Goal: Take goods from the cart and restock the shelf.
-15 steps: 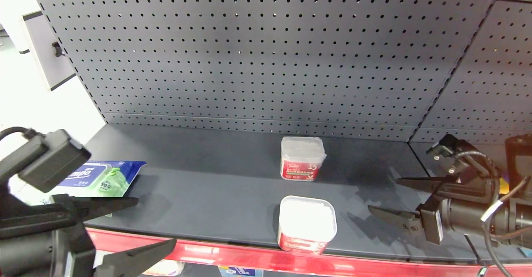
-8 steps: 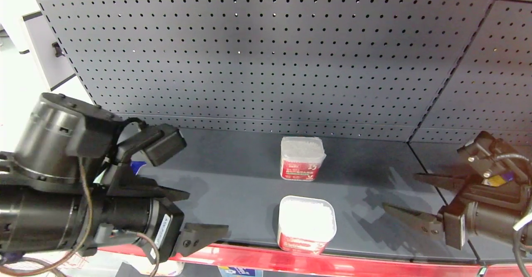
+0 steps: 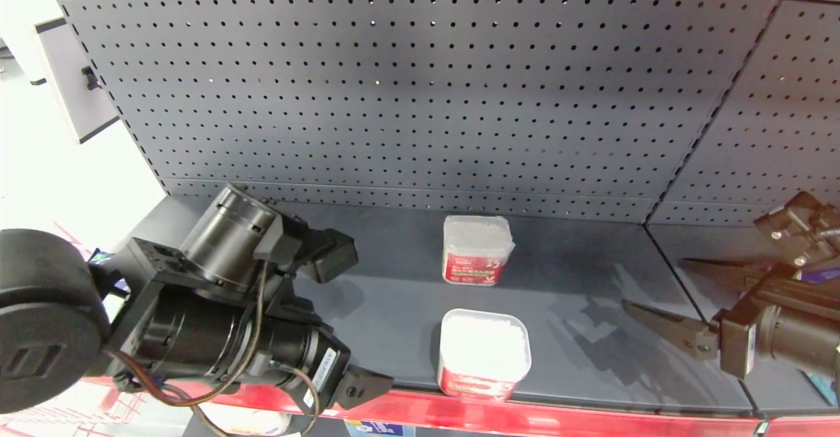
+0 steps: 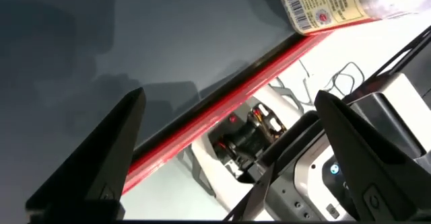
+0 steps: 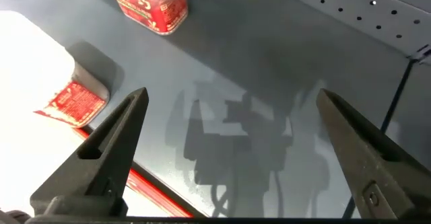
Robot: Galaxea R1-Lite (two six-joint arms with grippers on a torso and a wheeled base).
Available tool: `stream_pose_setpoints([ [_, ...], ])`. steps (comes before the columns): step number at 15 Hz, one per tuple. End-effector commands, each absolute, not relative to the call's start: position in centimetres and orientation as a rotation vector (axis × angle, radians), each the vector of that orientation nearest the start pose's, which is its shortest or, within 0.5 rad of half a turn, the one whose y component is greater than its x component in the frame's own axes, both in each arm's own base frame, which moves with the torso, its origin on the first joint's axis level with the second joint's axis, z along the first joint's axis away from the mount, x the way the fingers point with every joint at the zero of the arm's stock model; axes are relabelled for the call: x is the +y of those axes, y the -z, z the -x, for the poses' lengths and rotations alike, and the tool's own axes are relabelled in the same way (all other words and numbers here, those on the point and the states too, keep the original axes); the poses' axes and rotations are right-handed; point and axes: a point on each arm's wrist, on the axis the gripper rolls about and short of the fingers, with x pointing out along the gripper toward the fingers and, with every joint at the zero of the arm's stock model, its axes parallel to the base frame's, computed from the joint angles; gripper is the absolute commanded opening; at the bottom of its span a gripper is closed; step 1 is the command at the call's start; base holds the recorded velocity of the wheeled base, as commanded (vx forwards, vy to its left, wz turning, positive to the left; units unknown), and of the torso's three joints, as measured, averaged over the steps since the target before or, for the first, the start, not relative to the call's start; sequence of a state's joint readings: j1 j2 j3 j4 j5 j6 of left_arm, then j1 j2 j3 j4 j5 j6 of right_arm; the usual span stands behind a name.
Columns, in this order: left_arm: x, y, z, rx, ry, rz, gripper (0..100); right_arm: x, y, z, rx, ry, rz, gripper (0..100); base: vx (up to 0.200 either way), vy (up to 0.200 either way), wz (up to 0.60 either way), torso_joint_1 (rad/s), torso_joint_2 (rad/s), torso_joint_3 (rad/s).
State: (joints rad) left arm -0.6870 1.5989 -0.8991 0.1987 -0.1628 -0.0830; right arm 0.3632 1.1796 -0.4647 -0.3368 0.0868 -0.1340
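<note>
2 clear plastic tubs stand upright on a dark grey shelf [image 3: 394, 292], one behind the other near its middle. The front tub [image 3: 484, 355] sits right at the shelf's front edge, against the red strip [image 3: 590, 417] that runs along it. The back tub [image 3: 477, 249] stands farther in, apart from the first and short of the pegboard panel [image 3: 420, 96] that forms the back wall. Each tub has rounded corners and a red label on its lower half. Each is packed full to the top with something white; what the white contents are cannot be told.

The left gripper [image 4: 229, 99] hangs at the shelf's front edge, to the left of the front tub and apart from it. Its 2 dark fingers are spread wide with nothing between them, and in the left wrist view the red strip runs across the gap.

The right gripper [image 3: 656, 285] hangs over the right part of the shelf, well apart from both tubs, with its fingers pointing left toward them. Its 2 fingers are also spread wide and hold nothing. In the right wrist view bare shelf lies between them, with both tubs beyond the fingertips.
</note>
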Motion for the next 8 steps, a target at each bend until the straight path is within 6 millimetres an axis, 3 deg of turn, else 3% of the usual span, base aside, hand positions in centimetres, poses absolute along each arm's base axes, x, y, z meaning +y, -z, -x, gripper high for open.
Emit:
stream_pose_setpoints([
  [1, -17.7, -15.5, -20.3, 0.958, 0.759, -0.184, 100, 5.9, -18.3, -15.1, 0.344, -0.469, 0.181, 100, 0.0, 0.0, 0.0, 0.0, 0.0, 0.0],
  [4, -19.1, -15.5, -22.0, 0.947, 0.745, -0.189, 100, 5.9, -18.5, -15.1, 0.334, -0.467, 0.179, 100, 0.0, 0.0, 0.0, 0.0, 0.0, 0.0],
  [8, -20.3, -15.3, -22.8, 0.937, 0.734, -0.206, 100, 5.8, -18.6, -15.1, 0.33, -0.459, 0.176, 100, 0.0, 0.0, 0.0, 0.0, 0.0, 0.0],
])
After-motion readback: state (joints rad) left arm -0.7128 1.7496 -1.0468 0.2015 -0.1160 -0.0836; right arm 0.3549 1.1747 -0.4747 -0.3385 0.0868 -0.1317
